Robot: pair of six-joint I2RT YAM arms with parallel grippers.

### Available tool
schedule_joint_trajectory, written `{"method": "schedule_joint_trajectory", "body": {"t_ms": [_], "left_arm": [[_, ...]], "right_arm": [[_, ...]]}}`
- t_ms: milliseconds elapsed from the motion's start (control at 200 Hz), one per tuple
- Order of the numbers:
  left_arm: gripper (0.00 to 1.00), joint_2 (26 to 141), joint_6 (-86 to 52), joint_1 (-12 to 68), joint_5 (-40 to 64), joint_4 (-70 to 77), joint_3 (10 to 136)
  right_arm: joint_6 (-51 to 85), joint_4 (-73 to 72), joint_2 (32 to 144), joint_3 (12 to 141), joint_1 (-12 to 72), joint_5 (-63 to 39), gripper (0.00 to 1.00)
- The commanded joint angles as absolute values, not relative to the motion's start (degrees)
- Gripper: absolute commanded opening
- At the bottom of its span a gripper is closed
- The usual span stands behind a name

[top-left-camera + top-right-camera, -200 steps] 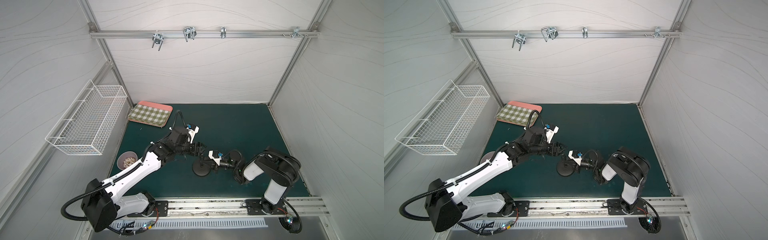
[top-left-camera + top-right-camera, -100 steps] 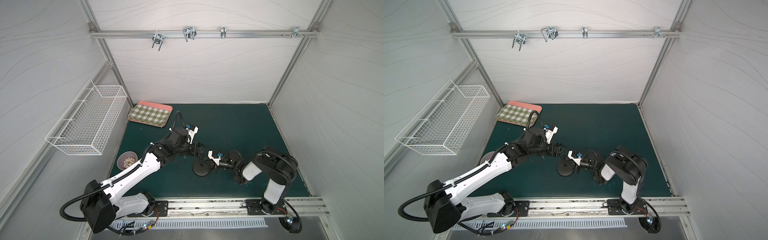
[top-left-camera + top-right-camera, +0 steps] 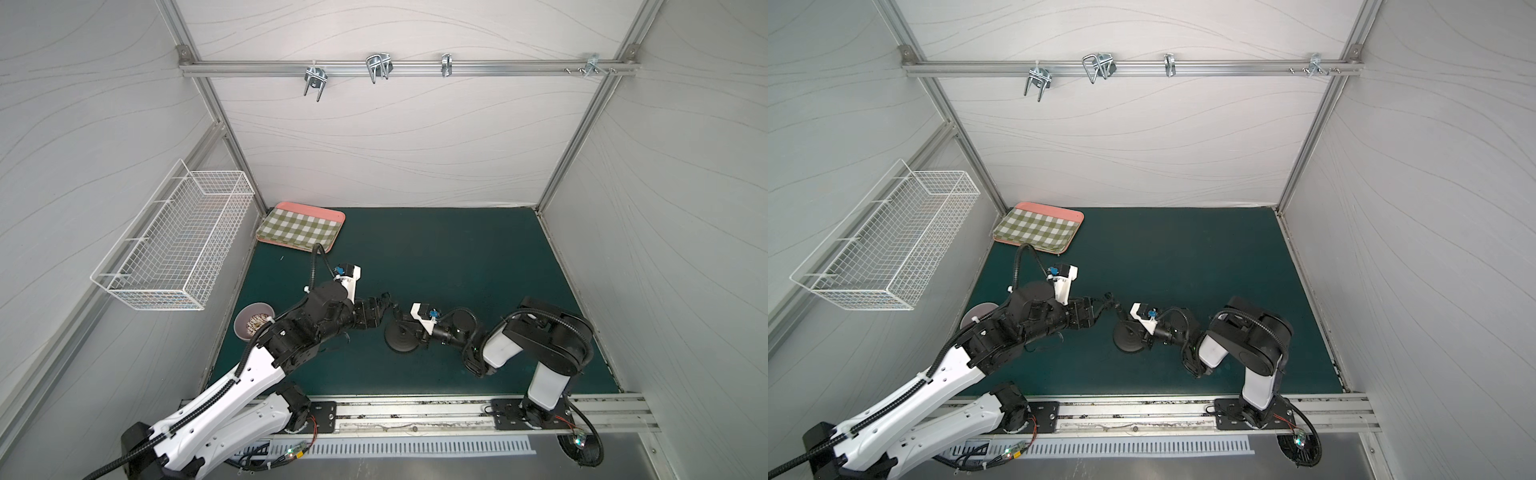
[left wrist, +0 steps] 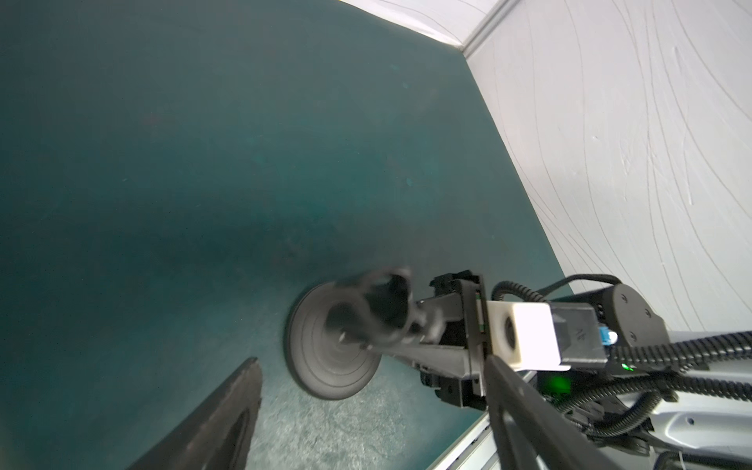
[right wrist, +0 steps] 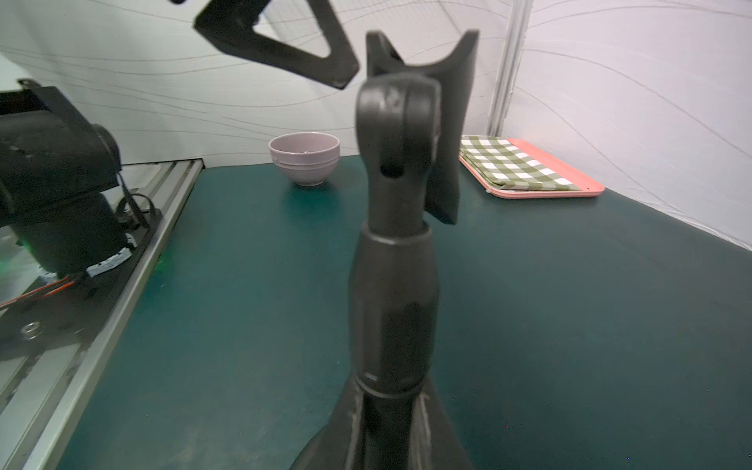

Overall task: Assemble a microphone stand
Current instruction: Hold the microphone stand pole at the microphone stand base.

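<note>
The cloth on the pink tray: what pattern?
The cloth is green-and-white checked, clearest in the right wrist view.

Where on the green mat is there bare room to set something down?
Bare: the far stretch of mat from the checked tray to the right wall, and the near strip between the microphone stand and the front rail. Crowded: mid-mat, where the left gripper, the stand and the right gripper meet, and by the bowl.

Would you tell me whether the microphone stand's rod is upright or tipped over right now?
Upright: the rod rises straight from the base on the mat, with the clip on top.
</note>
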State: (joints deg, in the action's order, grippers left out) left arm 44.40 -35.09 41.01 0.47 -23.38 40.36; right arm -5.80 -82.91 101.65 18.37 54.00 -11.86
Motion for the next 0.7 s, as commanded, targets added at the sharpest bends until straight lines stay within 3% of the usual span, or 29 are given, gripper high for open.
{"method": "schedule_joint_trajectory", "body": {"t_ms": [0, 350, 695], "left_arm": [[0.85, 42.52, -38.9, 41.45, -0.74, -23.18, 38.16], [0.85, 44.69, -39.69, 48.75, -3.15, -11.94, 30.92], [0.84, 47.59, -35.49, 51.6, -6.96, 1.65, 20.71]], "right_arm": [[-6.55, -79.39, 100.65, 16.25, 54.62, -0.03, 0.16], [-4.78, -79.63, 102.52, 16.1, 62.17, 16.24, 0.17], [-0.21, -79.63, 100.35, 16.26, 61.81, 20.52, 0.16]]}}
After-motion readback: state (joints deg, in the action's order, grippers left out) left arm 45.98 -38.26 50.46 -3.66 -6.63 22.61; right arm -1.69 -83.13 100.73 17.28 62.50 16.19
